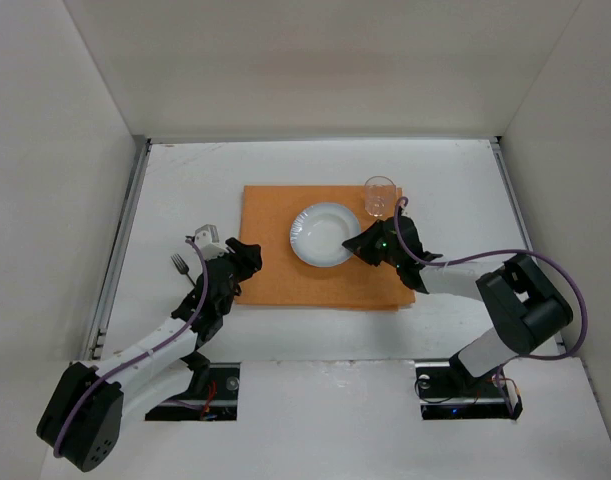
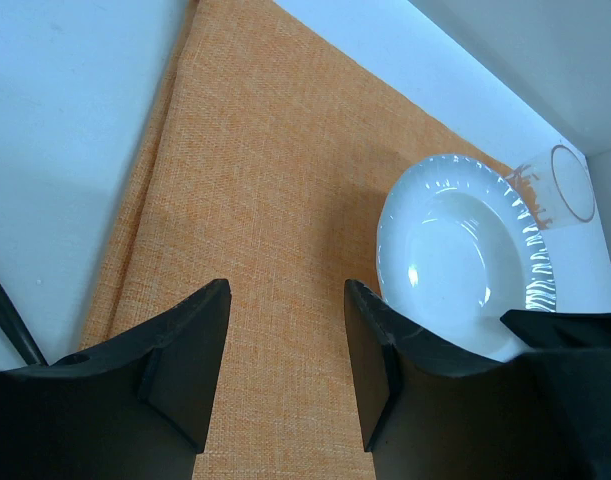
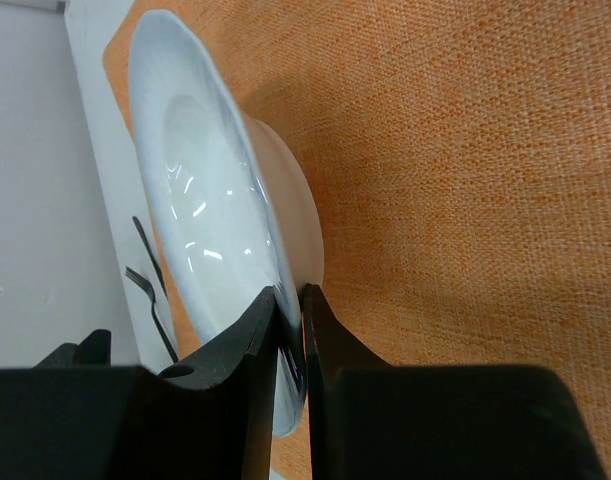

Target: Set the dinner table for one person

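Note:
The white dinner table (image 1: pixel 455 180) carries an orange cloth mat (image 1: pixel 275 270). A white plate (image 1: pixel 323 235) is held up above the mat's middle. My right gripper (image 1: pixel 363 243) is shut on the plate's right rim; in the right wrist view the rim sits between the fingers (image 3: pixel 290 310). A clear glass (image 1: pixel 380 196) stands on the mat's far right corner. A dark fork (image 1: pixel 183 268) lies on the table left of the mat. My left gripper (image 1: pixel 247 254) is open and empty over the mat's left edge (image 2: pixel 285 300), with the plate (image 2: pixel 455 260) to its right.
Metal rails (image 1: pixel 120 240) run along the table's left and right edges. White walls enclose the table on three sides. The glass also shows in the left wrist view (image 2: pixel 570 185), beyond the plate.

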Controlling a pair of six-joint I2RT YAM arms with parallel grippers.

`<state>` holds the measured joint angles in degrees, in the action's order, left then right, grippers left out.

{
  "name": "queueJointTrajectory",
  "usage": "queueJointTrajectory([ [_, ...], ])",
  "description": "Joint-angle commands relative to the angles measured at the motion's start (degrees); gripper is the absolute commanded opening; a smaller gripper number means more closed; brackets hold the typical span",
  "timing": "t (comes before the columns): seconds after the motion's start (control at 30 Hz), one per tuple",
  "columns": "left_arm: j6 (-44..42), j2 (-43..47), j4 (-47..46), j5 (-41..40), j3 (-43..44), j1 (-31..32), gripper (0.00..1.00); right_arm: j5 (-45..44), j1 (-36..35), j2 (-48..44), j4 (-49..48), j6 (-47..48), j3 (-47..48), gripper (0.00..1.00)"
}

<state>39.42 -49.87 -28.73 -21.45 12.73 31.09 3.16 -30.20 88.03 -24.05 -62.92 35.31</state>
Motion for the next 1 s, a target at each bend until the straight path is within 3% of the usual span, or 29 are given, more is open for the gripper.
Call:
queueJointTrajectory([
  [0.0, -0.2, 0.1, -1.0, -0.3, -0.4, -0.4, 0.46, 2.6, -0.8, -0.1, -13.0, -3.7, 3.7, 0.10],
  [0.97, 0.1, -1.7, 1.3, -1.7, 0.8, -0.4, 0.45, 3.6, -4.0, 6.5, -11.8, -6.8, 2.0, 0.12],
])
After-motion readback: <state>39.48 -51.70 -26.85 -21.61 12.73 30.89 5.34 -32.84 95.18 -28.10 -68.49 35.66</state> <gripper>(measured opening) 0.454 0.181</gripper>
